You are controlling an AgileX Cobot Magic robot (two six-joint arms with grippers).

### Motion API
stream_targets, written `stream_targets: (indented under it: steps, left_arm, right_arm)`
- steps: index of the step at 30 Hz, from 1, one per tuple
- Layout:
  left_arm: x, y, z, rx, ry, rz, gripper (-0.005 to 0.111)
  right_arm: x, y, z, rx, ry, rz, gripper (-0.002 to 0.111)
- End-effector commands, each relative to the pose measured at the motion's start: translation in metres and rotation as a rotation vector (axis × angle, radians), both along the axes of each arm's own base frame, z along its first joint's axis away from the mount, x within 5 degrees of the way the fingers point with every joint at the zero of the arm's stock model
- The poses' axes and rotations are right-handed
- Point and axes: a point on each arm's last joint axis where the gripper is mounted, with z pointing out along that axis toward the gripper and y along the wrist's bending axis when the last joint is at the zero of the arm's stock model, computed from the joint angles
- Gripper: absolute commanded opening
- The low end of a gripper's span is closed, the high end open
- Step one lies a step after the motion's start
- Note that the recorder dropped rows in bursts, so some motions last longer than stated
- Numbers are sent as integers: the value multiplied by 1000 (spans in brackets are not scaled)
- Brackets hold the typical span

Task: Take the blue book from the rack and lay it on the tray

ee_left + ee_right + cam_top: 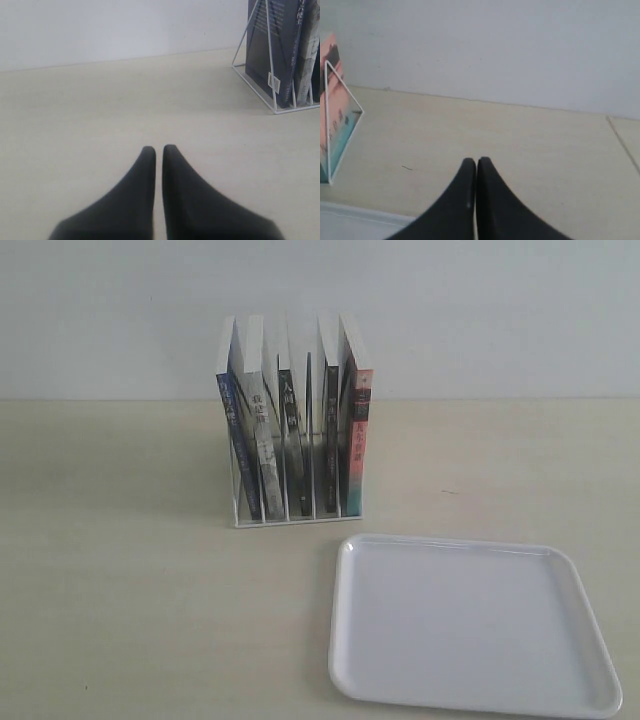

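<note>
On the bench (pixel 120 590) the blue book (pixel 237 445) stands in the rack (pixel 300 521), well apart from left claw (pixel 158 148) and right claw (pixel 476 160), both pinched together.

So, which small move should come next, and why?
Probably reach the right gripper toward the blue book, opening it on the way. Both it and the left gripper are shut and empty, away from the rack. The book stands in the rack's leftmost slot, and nothing lies on the tray yet.
</note>
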Motion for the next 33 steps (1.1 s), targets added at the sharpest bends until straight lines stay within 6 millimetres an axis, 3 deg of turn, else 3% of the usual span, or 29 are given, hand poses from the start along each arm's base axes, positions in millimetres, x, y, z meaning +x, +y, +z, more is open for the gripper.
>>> stream_targets:
  steps: [1, 4, 7, 10, 11, 15, 18, 22, 28, 33]
  left_arm:
    - [0, 0, 3, 1, -22, 1, 5]
    - [0, 0, 3, 1, -22, 1, 5]
    - [0, 0, 3, 1, -22, 1, 5]
    - [0, 0, 3, 1, -22, 1, 5]
    - [0, 0, 3, 1, -22, 1, 5]
    - [0, 0, 3, 1, -22, 1, 5]
    - [0, 0, 3, 1, -22, 1, 5]
    - [0, 0, 3, 1, -22, 1, 5]
    - [0, 0, 3, 1, -22, 1, 5]
    - [0, 0, 3, 1, -22, 1, 5]
  right_arm:
    - [30, 5, -16, 382, 111, -92, 0]
    - [64, 31, -26, 403, 244, 30, 0]
    - [91, 93, 12, 211, 131, 337, 0]
    - [103, 140, 41, 168, 29, 487, 0]
    - [111, 165, 55, 184, 14, 550, 0]
    - [151, 214, 52, 238, 236, 633, 0]
    - [175, 224, 44, 93, 388, 553, 0]
    - [190, 229, 39, -64, 428, 403, 0]
    - [205, 240, 44, -57, 459, 369, 0]
    - [218, 247, 35, -91, 535, 340, 0]
